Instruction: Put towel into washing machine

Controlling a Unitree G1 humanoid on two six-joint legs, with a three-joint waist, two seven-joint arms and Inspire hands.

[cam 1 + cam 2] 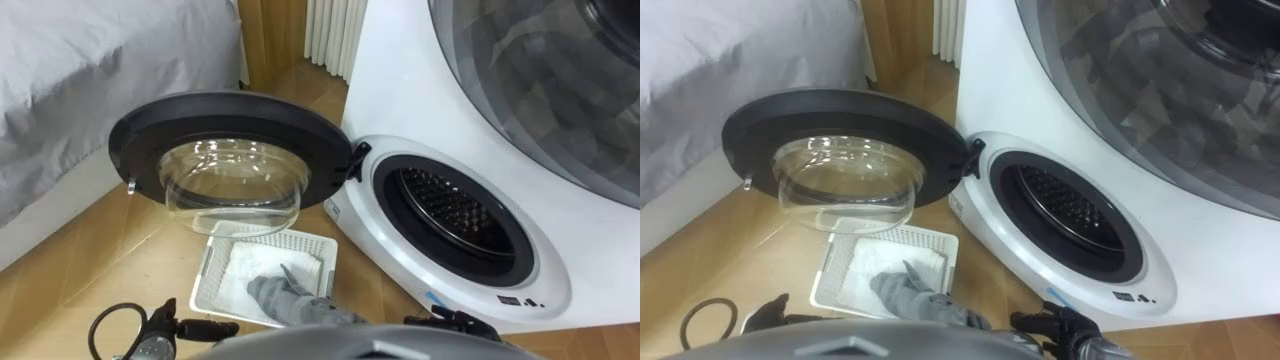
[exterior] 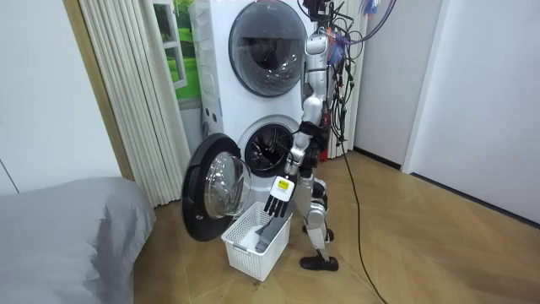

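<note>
Floor (image 2: 439,245): wood boards in a light brown finish, running wall to wall, with a dark skirting board (image 2: 380,158) at the foot of the far wall. Walls (image 2: 498,101): plain white, evenly lit. On the room view's left, a cream pleated curtain (image 2: 126,93) hangs full height beside a wooden frame strip (image 2: 78,51). A window (image 2: 181,51) beyond it shows green outside. A bed (image 2: 67,228) with a grey cover stands in the near left corner.
</note>
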